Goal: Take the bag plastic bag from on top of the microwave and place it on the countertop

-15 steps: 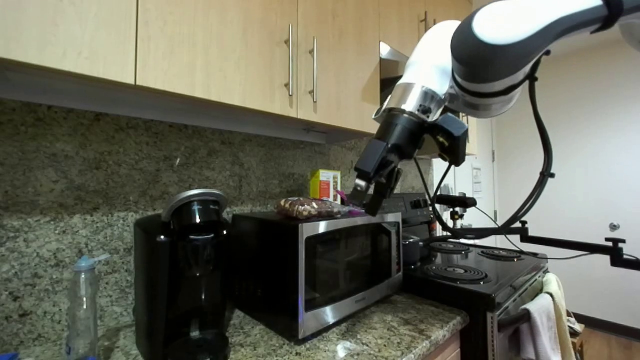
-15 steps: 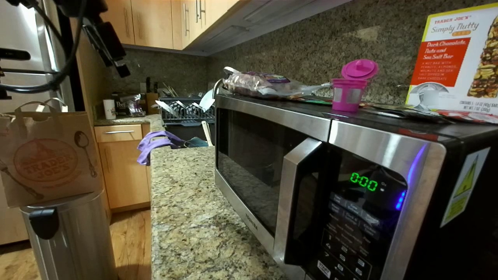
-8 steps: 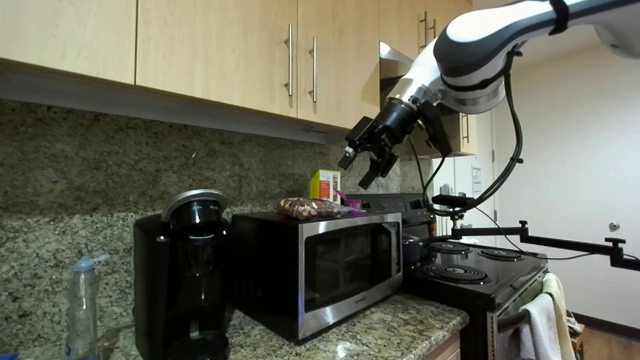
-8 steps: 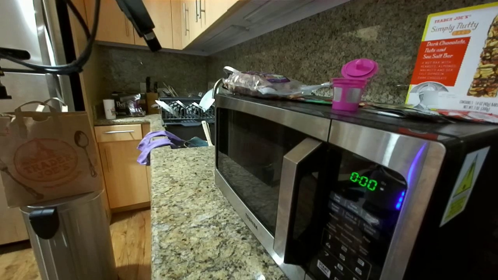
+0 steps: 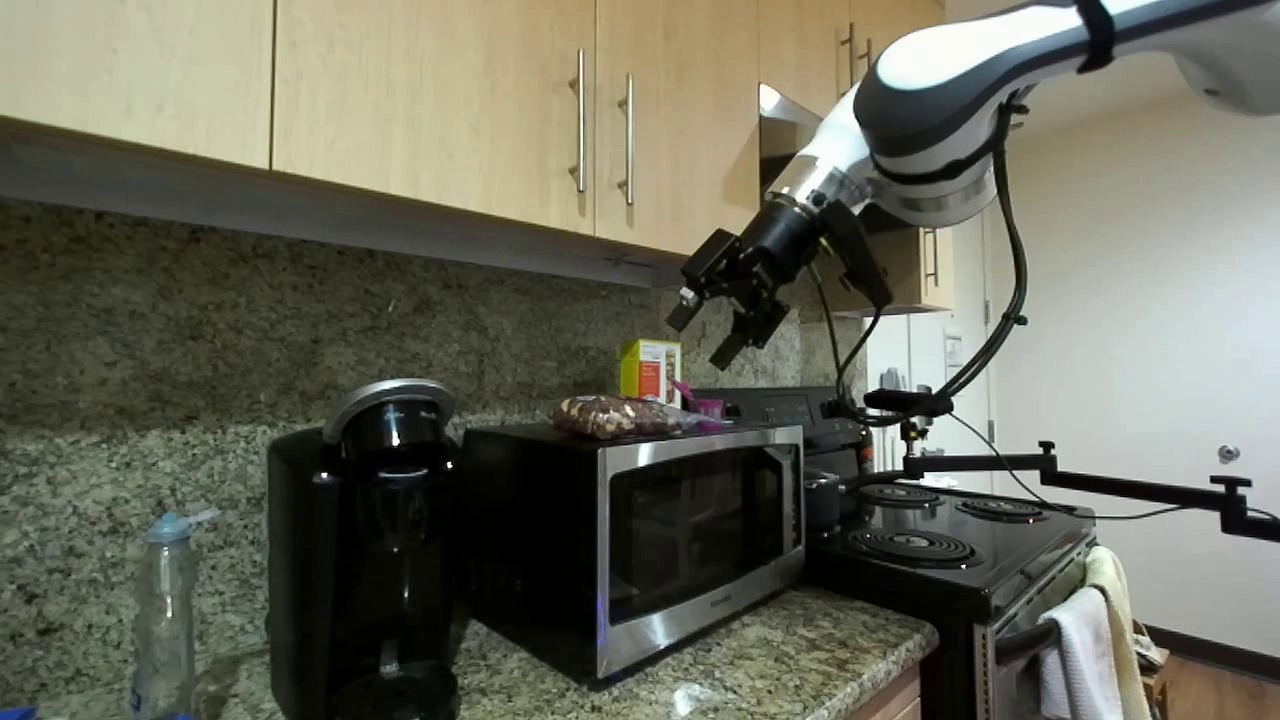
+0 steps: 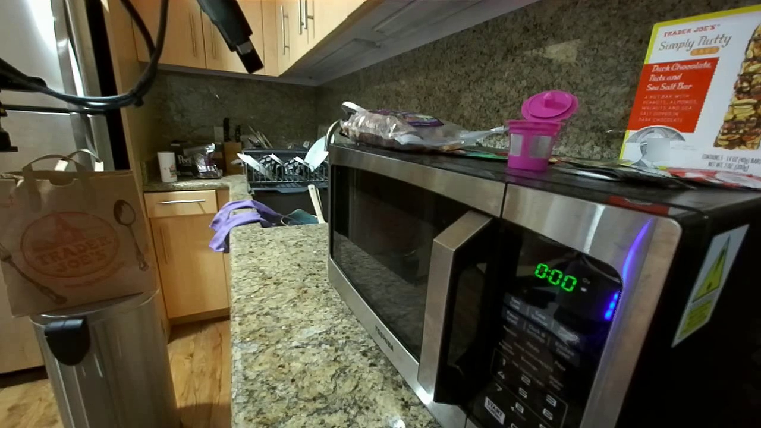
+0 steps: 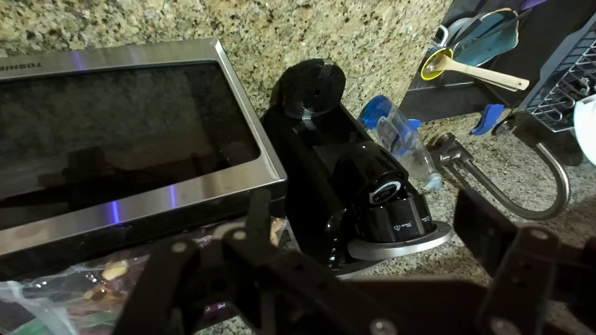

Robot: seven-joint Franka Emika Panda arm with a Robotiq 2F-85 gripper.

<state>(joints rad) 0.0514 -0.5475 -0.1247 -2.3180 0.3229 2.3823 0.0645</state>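
Higher than a second ago and shifted slightly left in an exterior view, the gripper (image 5: 702, 338) hangs tilted above the microwave (image 5: 650, 540), while the plastic bag (image 6: 404, 128) lies where it lay before. Its place is on top of the microwave, toward the left, far end in an exterior view, apart from the jaws. These stand wide apart and hold nothing; in the wrist view they partly hide the bag at the left. From the bag a clear neck trails right toward a pink cup (image 6: 529, 145); whether the two touch I cannot tell. Farther right stands a carton (image 6: 689, 107). Along the microwave's front runs the speckled surface (image 6: 285, 333). Left of the microwave in an exterior view stand a black coffee maker (image 5: 370, 550) and then a clear bottle (image 5: 165, 610); to the right is a stove (image 5: 950, 560).
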